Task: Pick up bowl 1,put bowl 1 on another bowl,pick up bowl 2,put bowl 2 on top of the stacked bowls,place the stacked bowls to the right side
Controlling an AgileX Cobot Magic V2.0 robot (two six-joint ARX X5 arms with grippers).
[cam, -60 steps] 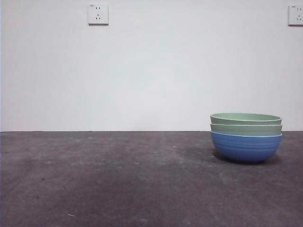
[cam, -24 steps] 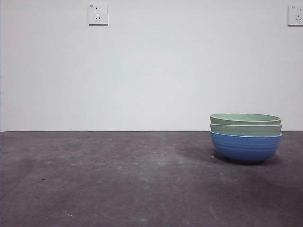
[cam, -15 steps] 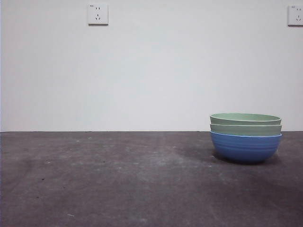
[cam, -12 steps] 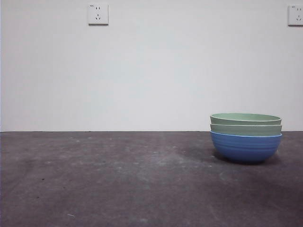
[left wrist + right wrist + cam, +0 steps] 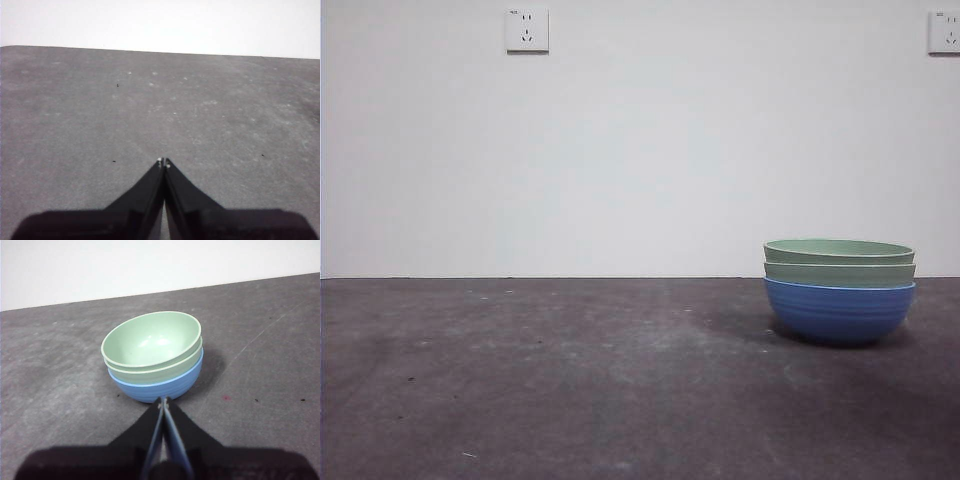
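Nothing has shifted across the recent front views: the stack (image 5: 839, 290) sits unmoved on the table (image 5: 570, 380), right of the wall socket (image 5: 527, 30), with the right gripper (image 5: 164, 401) pressed together just short of it and the left gripper (image 5: 163, 162) pressed together over bare tabletop, so the task looks finished.

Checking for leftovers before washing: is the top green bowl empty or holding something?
Empty. The right wrist view looks into the top green bowl and shows only its bare inside.
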